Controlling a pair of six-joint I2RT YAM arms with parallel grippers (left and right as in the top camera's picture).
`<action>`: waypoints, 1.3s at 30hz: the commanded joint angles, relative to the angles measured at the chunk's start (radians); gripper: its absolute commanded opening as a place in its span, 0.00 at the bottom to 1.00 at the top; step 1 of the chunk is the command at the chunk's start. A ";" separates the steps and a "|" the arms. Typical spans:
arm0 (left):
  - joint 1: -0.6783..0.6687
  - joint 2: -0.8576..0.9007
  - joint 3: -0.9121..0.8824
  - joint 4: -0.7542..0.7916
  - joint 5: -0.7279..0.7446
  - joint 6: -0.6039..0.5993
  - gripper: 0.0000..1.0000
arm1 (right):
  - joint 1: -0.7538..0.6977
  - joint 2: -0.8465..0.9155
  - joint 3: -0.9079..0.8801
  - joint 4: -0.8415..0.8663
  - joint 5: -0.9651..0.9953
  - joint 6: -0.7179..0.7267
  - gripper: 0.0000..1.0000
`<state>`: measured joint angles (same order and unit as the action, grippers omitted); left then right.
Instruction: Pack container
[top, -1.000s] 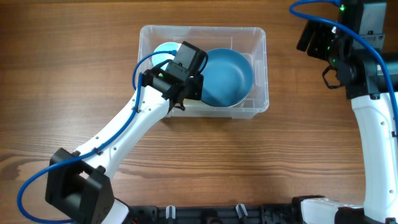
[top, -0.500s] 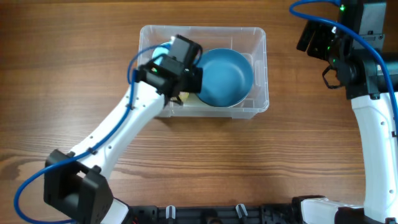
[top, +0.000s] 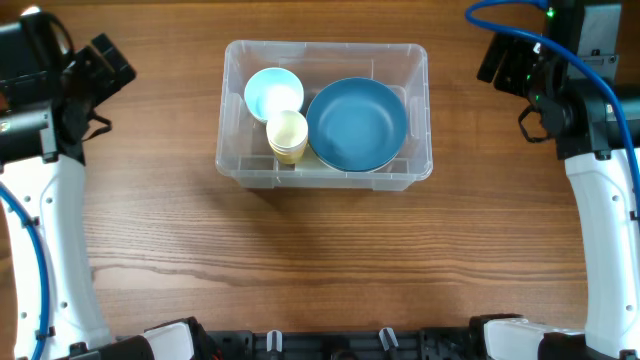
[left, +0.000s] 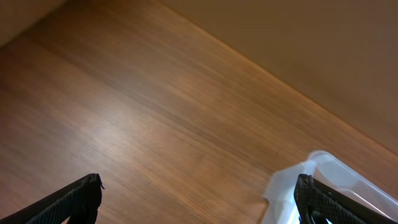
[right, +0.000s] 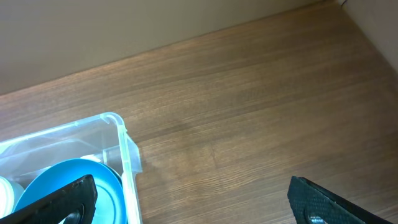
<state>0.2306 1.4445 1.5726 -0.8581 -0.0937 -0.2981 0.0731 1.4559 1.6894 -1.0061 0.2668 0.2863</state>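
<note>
The clear plastic container (top: 418, 60) stands at mid-table. Inside it lie a big blue bowl (top: 357, 123), a small pale-blue bowl (top: 274, 93) and a stack of cream cups (top: 287, 135). My left gripper (left: 199, 202) is far off at the table's left edge, open, with only bare wood between its fingers; a corner of the container (left: 323, 177) shows by its right finger. My right gripper (right: 193, 202) is open and empty, to the right of the container (right: 121, 146), whose blue bowl (right: 68, 186) shows near the left fingertip.
Bare wooden tabletop (top: 330, 260) surrounds the container on all sides. The left arm (top: 55, 170) stands along the left edge, the right arm (top: 600, 190) along the right edge. A beige wall (right: 124, 25) lies beyond the far table edge.
My left gripper opened inside the container, left the cream cups there, and the arm swung out to the far left. The right arm has not moved.
</note>
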 joint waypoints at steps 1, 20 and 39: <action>0.023 -0.008 0.011 0.000 0.033 -0.002 1.00 | -0.002 0.013 0.014 0.003 0.013 0.004 1.00; 0.022 -0.008 0.011 0.000 0.033 -0.002 1.00 | -0.002 -0.023 0.014 0.002 0.013 0.003 1.00; 0.022 -0.008 0.011 0.000 0.033 -0.002 1.00 | -0.001 -1.023 -0.258 0.079 -0.059 0.002 0.99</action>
<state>0.2481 1.4445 1.5726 -0.8608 -0.0765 -0.2981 0.0731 0.5381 1.5837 -0.9970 0.2512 0.2867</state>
